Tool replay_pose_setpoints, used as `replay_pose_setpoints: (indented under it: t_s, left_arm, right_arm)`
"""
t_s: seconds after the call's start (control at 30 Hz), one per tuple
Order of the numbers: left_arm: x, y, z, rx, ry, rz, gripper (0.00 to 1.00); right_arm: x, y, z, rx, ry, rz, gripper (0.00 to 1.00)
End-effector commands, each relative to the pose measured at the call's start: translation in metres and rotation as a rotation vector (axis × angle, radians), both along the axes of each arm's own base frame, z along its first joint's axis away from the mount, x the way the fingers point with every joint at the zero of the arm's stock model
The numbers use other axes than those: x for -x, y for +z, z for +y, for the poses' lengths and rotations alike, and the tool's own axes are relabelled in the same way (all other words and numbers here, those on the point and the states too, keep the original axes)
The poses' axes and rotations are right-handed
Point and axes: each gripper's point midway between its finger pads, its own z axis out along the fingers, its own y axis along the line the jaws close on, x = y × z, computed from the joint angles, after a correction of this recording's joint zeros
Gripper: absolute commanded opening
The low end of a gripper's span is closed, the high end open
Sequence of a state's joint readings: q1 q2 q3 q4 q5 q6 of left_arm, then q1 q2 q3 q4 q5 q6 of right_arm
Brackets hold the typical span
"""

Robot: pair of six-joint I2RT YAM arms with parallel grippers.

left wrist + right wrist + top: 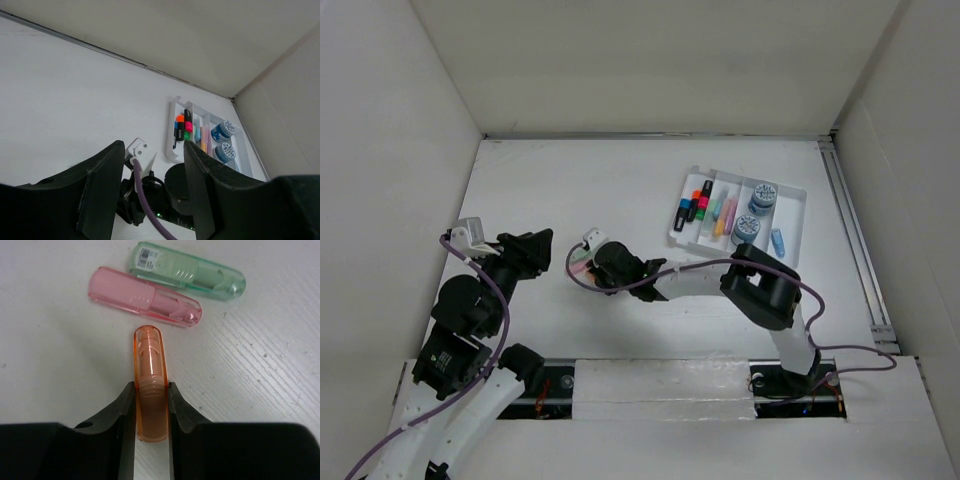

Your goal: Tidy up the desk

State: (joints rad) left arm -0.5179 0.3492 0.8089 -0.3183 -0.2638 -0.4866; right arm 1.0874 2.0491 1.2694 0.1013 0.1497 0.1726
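Note:
On the white desk [620,180] lie three clear plastic cases. The orange case [150,365] sits between the fingers of my right gripper [151,387], which press on both its sides. It still rests on the desk [50,355]. Just beyond it lie a pink case [145,297] and a green case [190,275], side by side. From above, my right gripper [588,262] reaches left over the middle of the desk. My left gripper [542,240] hovers at the left, open and holding nothing, with its fingers [105,180] well apart.
A white compartment tray [798,222] stands at the back right with markers [692,208], pastel sticks and two blue round rolls [760,196]. A metal rail [855,240] runs along the right edge. White walls close in the desk. The tray [171,145] also shows beyond my left fingers.

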Motion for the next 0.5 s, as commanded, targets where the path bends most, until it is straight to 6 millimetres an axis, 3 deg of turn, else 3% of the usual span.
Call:
replay_pose_setpoints:
  t_s: [0.0, 0.03, 0.1, 0.13, 0.23, 0.27, 0.33, 0.37, 0.4, 0.43, 0.47]
  left_arm:
    - [0.000, 0.008, 0.000, 0.010, -0.003, -0.036, 0.47]
    - [0.000, 0.008, 0.000, 0.011, -0.005, -0.038, 0.47]
    - [0.000, 0.008, 0.000, 0.011, -0.003, -0.038, 0.47]
    - [0.000, 0.008, 0.000, 0.011, -0.002, -0.038, 0.47]
    - [0.002, 0.009, 0.001, 0.014, -0.002, -0.043, 0.47]
    - [0.001, 0.009, 0.001, 0.013, -0.002, -0.042, 0.47]
    - [0.001, 0.009, 0.000, 0.013, -0.005, -0.042, 0.47]
    - [0.002, 0.009, 0.000, 0.016, -0.007, -0.043, 0.47]
    - [0.002, 0.010, 0.001, 0.016, -0.005, -0.046, 0.47]
    - [0.002, 0.010, 0.001, 0.016, -0.005, -0.046, 0.47]
    - [0.003, 0.011, 0.001, 0.019, -0.005, -0.048, 0.47]
  right_arm:
    - [0.005, -0.007, 0.003, 0.056, -0.020, -0.021, 0.18]
    - [0.006, -0.004, -0.001, 0.062, -0.027, -0.017, 0.08]
    - [0.006, 0.001, -0.002, 0.051, -0.035, -0.022, 0.01]
    - [0.006, 0.015, -0.003, 0.025, -0.038, -0.034, 0.01]
    - [0.009, 0.032, -0.019, -0.004, -0.073, -0.051, 0.00]
    - [0.012, 0.048, -0.031, -0.033, -0.091, -0.064, 0.00]
    - [-0.001, 0.069, -0.049, -0.089, -0.145, -0.079, 0.00]
    - [-0.007, 0.097, -0.059, -0.163, -0.186, -0.089, 0.00]
    - [-0.011, 0.095, -0.078, -0.179, -0.228, -0.085, 0.00]
    - [-0.037, 0.102, -0.106, -0.213, -0.319, -0.086, 0.00]
    - [-0.048, 0.108, -0.123, -0.249, -0.363, -0.082, 0.00]
